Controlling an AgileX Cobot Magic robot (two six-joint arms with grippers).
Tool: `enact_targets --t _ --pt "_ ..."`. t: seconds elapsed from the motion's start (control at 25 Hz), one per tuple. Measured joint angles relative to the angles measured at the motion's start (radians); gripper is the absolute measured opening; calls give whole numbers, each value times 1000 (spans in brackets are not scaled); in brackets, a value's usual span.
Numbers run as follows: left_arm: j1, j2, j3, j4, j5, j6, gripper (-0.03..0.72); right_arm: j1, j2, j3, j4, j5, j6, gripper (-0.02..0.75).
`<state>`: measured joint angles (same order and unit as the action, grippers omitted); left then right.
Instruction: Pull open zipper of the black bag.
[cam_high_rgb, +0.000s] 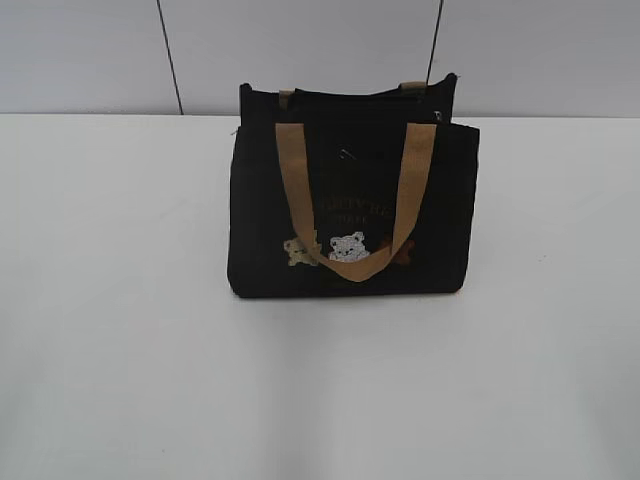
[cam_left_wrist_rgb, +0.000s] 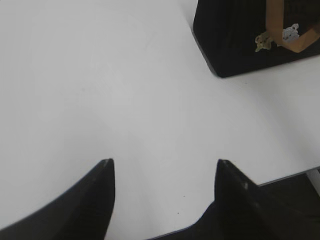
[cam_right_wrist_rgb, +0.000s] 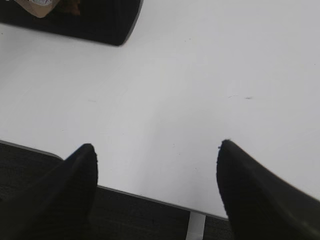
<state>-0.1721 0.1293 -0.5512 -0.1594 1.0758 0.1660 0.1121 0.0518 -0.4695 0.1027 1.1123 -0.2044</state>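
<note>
The black bag (cam_high_rgb: 350, 190) stands upright at the middle of the white table, its tan handle (cam_high_rgb: 352, 268) hanging down over the bear pictures. At the right end of its top edge a small silvery glint (cam_high_rgb: 438, 116) looks like the zipper pull. Neither gripper shows in the exterior view. My left gripper (cam_left_wrist_rgb: 165, 161) is open over bare table, with the bag (cam_left_wrist_rgb: 235, 40) far off at the upper right of the left wrist view. My right gripper (cam_right_wrist_rgb: 157, 144) is open near the table's front edge, and the bag's corner (cam_right_wrist_rgb: 100, 20) lies far at the upper left.
The white table (cam_high_rgb: 120, 300) spreads wide on both sides of the bag. Its front edge (cam_right_wrist_rgb: 150, 196) runs just under the right gripper, with dark floor beyond. A grey panelled wall (cam_high_rgb: 90, 50) stands behind the table.
</note>
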Motion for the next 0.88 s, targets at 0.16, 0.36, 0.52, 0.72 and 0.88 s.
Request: enact_targets --t 0.16,0.36,0.52,0.72,0.88 --pt "0 0 0 1 0 -2 472 0 0 2 -1 -12 1 562" --pt "0 0 0 -9 -1 -2 472 0 0 2 0 -13 2 561" --pt "0 0 0 -33 -1 -2 472 0 0 2 3 -16 3 561" --pt "0 0 0 -37 -1 -2 472 0 0 2 4 -16 3 561" --pt "0 -1 0 -37 -1 -2 472 -8 0 2 5 -16 3 561"
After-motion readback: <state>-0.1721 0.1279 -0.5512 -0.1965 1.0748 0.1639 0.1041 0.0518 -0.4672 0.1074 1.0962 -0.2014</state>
